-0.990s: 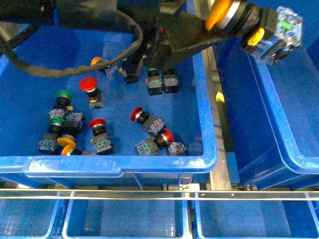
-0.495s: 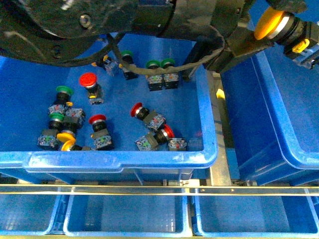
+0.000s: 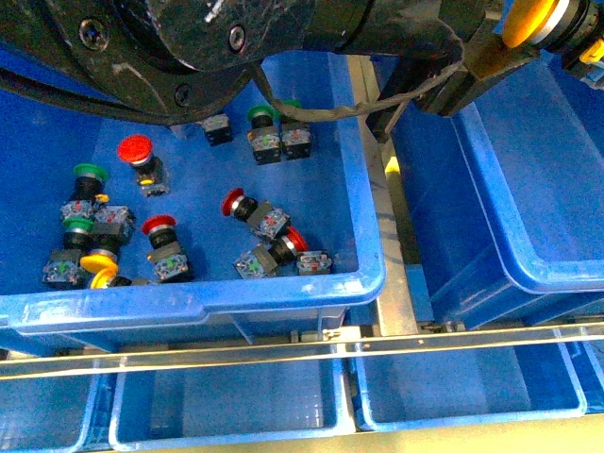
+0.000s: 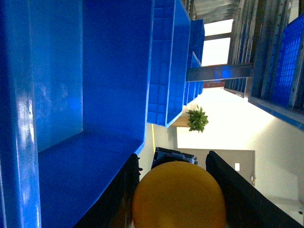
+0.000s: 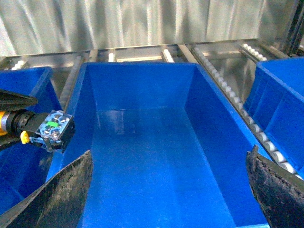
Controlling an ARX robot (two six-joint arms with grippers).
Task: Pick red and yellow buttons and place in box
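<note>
Yellow button (image 3: 530,19) held up high at the edge of the box (image 3: 566,179).
The left pincer (image 4: 178,187) grips the switch, with black fingers (image 4: 237,194) on either side of its yellow cap. In the right wrist view, its grey contact block juts over the box wall that faces the neighbouring bin (image 3: 208,300). The right pincer (image 5: 166,199) hangs spread and empty above the bare box floor. Four red buttons (image 3: 135,148), more yellow buttons (image 3: 97,265) and green-capped switches (image 3: 89,172) lie in that neighbouring bin.
</note>
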